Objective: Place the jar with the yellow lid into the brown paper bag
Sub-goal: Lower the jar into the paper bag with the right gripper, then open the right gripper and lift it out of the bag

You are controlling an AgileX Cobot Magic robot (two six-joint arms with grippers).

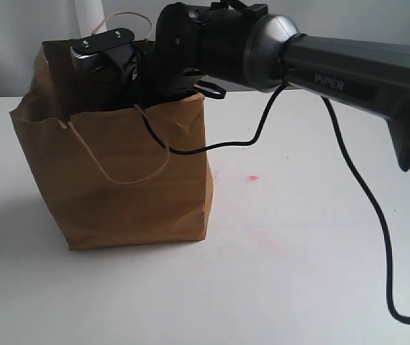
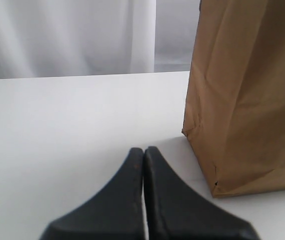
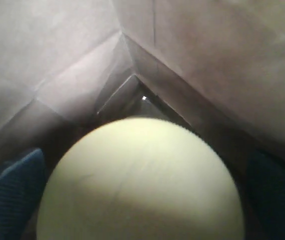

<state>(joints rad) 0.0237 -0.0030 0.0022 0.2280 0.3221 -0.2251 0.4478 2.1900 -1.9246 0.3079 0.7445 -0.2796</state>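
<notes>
The brown paper bag [image 1: 119,180] stands upright on the white table, its rim torn and uneven. My right arm [image 1: 212,43] reaches down through the bag's mouth, so its gripper is hidden in the exterior view. In the right wrist view, the right gripper [image 3: 142,200] is deep inside the bag [image 3: 207,60]. The yellow-lidded jar [image 3: 140,180] shows only its round lid, with an open dark finger [image 3: 12,192] on each side. My left gripper [image 2: 143,150] is held well above the table beside the bag [image 2: 247,100], shut and holding nothing.
A black cable [image 1: 363,194] trails from the right arm across the table [image 1: 298,251] to the right of the bag. A paper-cord handle [image 1: 119,169] hangs down the bag's front. A white curtain [image 2: 67,35] backs the table.
</notes>
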